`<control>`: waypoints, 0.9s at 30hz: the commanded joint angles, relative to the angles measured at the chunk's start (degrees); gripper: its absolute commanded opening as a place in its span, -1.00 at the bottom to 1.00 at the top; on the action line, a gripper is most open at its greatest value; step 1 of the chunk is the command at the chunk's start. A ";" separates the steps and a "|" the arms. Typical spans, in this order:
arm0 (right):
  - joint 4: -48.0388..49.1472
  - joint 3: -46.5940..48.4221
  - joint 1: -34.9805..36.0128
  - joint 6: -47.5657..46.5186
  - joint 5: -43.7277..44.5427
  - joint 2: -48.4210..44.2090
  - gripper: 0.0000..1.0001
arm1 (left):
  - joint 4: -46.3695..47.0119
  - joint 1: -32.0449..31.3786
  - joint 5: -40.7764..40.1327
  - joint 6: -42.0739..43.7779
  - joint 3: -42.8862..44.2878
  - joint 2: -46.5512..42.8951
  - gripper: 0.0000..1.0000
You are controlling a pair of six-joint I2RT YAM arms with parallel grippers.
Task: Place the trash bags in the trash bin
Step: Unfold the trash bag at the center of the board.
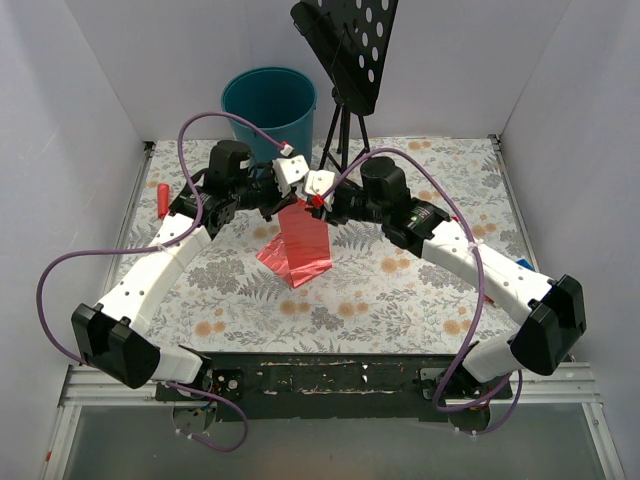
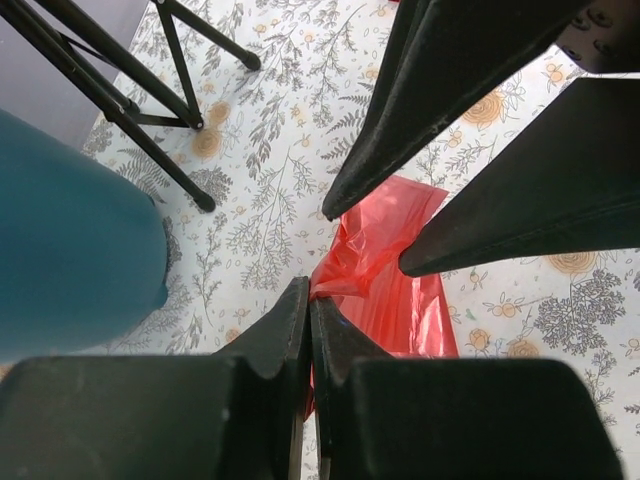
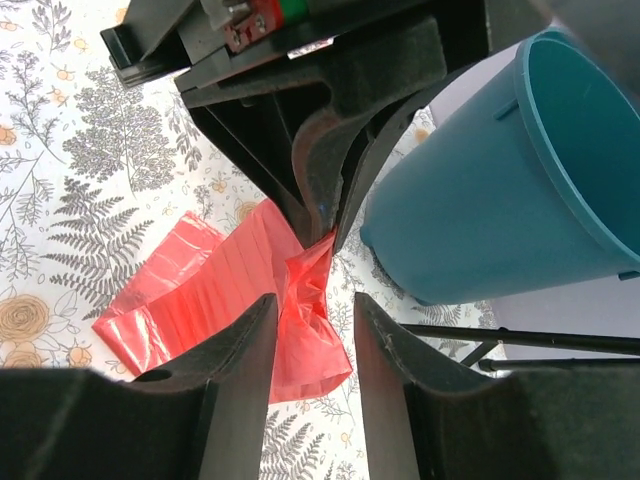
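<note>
The trash bag [image 1: 300,245], a thin crinkly red film, hangs by a top corner with its lower end on the floral table. My left gripper [image 1: 296,196] is shut on that bunched corner; in the left wrist view the jaws [image 2: 308,292] press together with the red film [image 2: 385,270] coming out between them. My right gripper [image 3: 313,305] faces it, open, with a finger on each side of the hanging bag [image 3: 230,290] just below the left gripper [image 3: 335,215]. The teal trash bin [image 1: 268,100] stands upright behind both grippers, close by [image 3: 500,170].
A black tripod stand with a perforated plate [image 1: 345,50] stands right of the bin, its legs [image 2: 150,110] spread on the table. A small red cylinder [image 1: 161,198] lies at the left edge. White walls enclose three sides.
</note>
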 commanded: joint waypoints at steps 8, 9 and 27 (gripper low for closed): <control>15.12 -14.19 -1.73 9.62 -2.62 -9.91 0.22 | 3.52 -0.15 4.64 -3.46 -1.10 -5.79 -1.00; 15.58 -14.64 -1.73 9.62 -2.88 -10.53 0.22 | 3.52 -0.15 5.87 -3.28 -1.80 -6.49 -1.00; 10.33 -6.30 -1.46 3.39 -3.76 -7.81 0.21 | 1.23 -0.15 5.80 -1.35 -2.42 -6.50 -1.00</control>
